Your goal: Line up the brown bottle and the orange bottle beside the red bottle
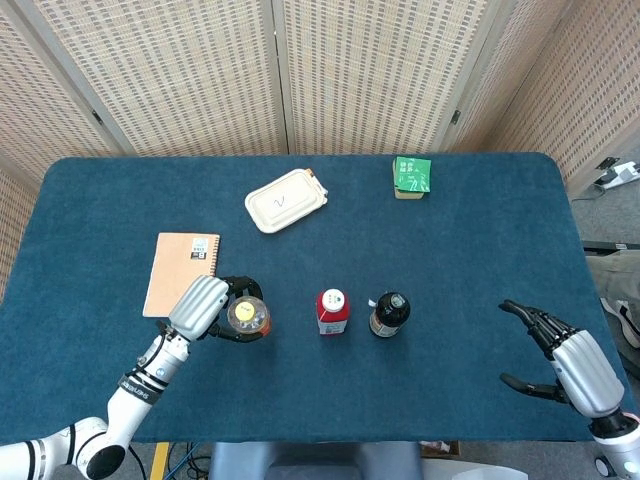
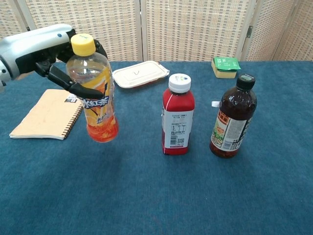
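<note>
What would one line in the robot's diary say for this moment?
left hand: holds orange bottle lifted | right hand: open | red bottle, brown bottle: standing

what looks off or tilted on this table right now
Only the orange bottle: the left hand holds it tilted above the cloth. The red bottle and brown bottle stand upright; nothing spilled.
</note>
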Controlling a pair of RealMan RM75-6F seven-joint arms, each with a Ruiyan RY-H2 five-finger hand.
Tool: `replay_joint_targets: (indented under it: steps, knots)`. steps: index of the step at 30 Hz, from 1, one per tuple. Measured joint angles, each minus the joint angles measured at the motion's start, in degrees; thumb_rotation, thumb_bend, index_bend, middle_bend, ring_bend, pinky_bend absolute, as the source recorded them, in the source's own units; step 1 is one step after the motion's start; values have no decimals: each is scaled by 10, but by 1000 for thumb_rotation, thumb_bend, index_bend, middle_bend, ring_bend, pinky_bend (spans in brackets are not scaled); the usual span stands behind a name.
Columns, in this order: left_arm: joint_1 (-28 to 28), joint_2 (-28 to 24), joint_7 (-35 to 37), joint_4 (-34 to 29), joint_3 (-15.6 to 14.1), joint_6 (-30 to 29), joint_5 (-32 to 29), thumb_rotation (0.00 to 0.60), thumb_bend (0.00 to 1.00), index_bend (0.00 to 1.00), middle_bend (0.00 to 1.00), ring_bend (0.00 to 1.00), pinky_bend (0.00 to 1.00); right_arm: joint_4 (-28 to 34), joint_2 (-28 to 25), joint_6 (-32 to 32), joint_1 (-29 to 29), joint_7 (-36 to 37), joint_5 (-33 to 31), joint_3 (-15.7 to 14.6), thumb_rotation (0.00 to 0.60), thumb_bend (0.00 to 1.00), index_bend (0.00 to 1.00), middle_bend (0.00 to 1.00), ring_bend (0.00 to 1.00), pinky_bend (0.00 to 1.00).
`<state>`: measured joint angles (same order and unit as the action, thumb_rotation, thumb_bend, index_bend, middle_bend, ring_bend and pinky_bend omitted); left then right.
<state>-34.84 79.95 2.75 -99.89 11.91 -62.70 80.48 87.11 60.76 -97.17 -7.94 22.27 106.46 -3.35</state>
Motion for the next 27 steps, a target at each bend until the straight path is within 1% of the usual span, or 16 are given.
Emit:
replay_joint_targets:
  steps: [8,13,27]
  knots:
    - [-26,32,-26,32,12,15,-28,600,41,682,645,596,629,-3,-2,-3,1,9,0,-1,600,0,55,206,228,456]
    - [-37,50,-36,46,12,25,-43,600,41,681,645,595,629,-6,-4,-7,2,17,-2,0,600,0,55,206,228,456]
    - [-57,68,-53,59,16,40,-72,600,41,680,645,596,629,-9,-3,-8,2,21,-3,2,600,0,55,206,228,456]
